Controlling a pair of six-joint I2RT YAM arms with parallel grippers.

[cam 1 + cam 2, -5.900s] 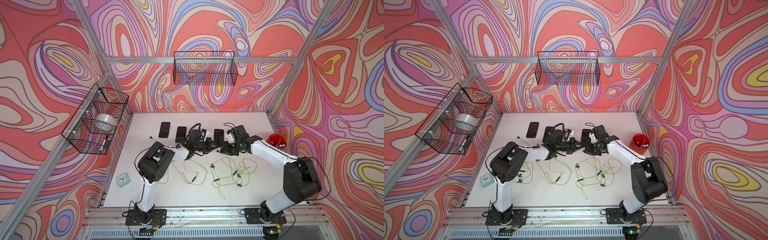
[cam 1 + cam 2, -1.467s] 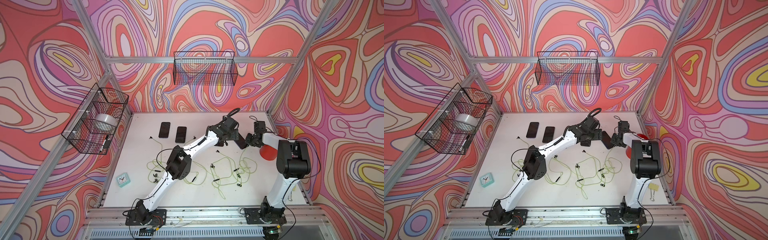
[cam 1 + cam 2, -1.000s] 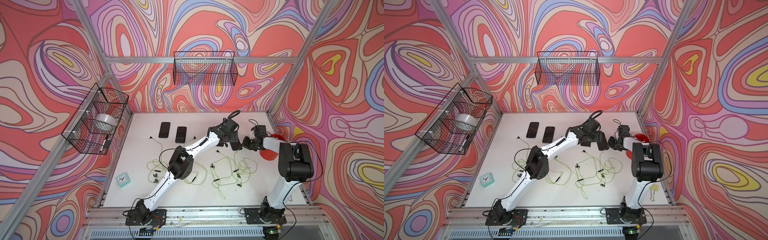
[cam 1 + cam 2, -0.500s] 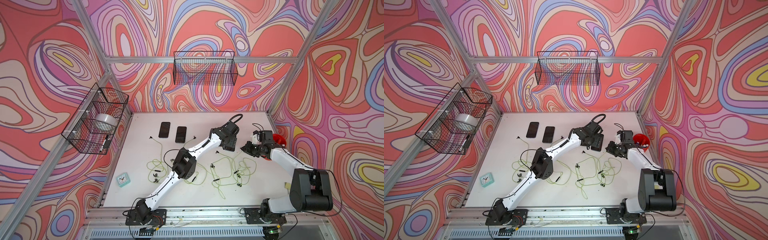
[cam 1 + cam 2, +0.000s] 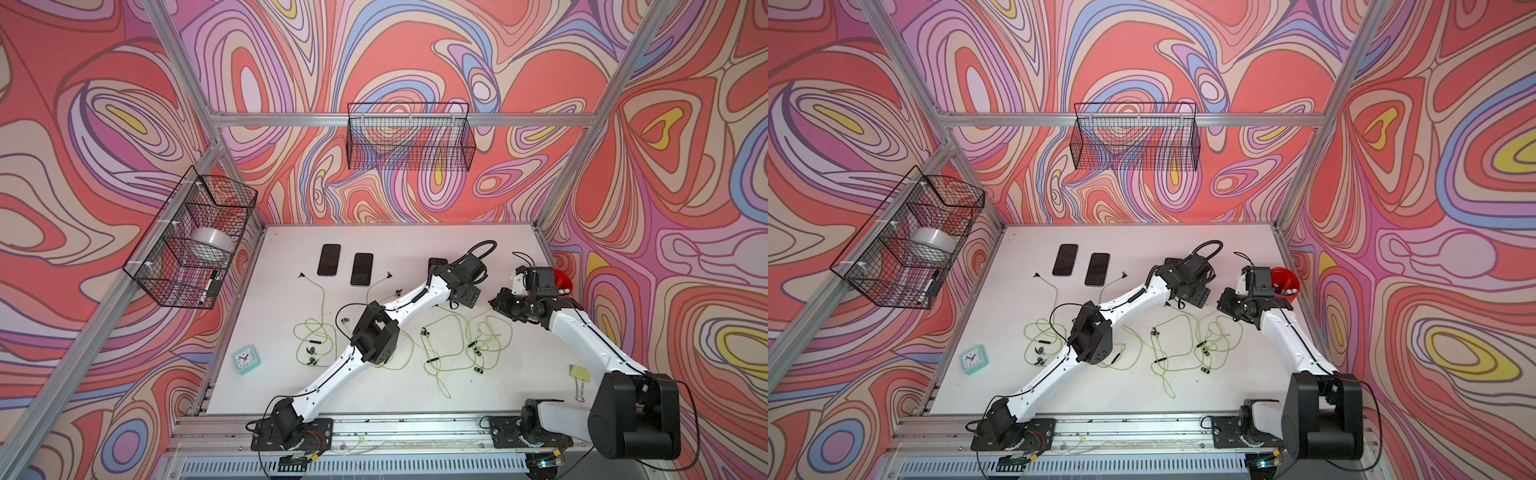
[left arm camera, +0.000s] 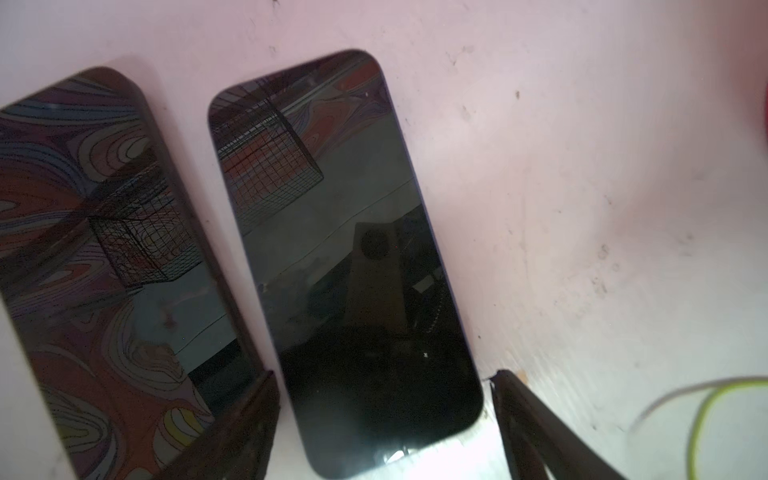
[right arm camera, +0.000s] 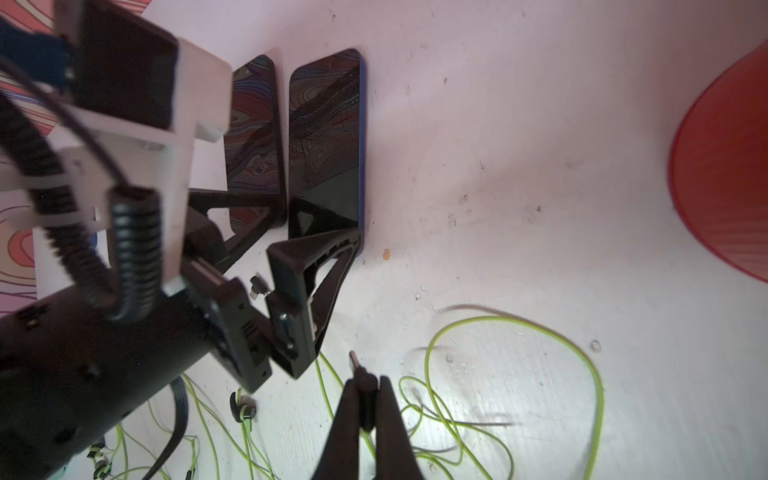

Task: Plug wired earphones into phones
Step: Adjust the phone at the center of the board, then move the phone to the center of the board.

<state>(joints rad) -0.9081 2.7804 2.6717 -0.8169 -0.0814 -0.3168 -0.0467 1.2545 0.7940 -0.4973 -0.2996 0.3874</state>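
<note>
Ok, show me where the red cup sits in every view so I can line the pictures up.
Top views: at the table's right edge, partly hidden behind the right arm's wrist, red cup.
Right wrist: a big red curve at the frame's edge, past the phones.
Left wrist: not clearly in it; only a reddish blur at one edge.
Shared landmark: the left tool, astride a phone.

Glossy black phones (image 5: 328, 259) – yellow-green earphones (image 5: 451, 340)
</note>
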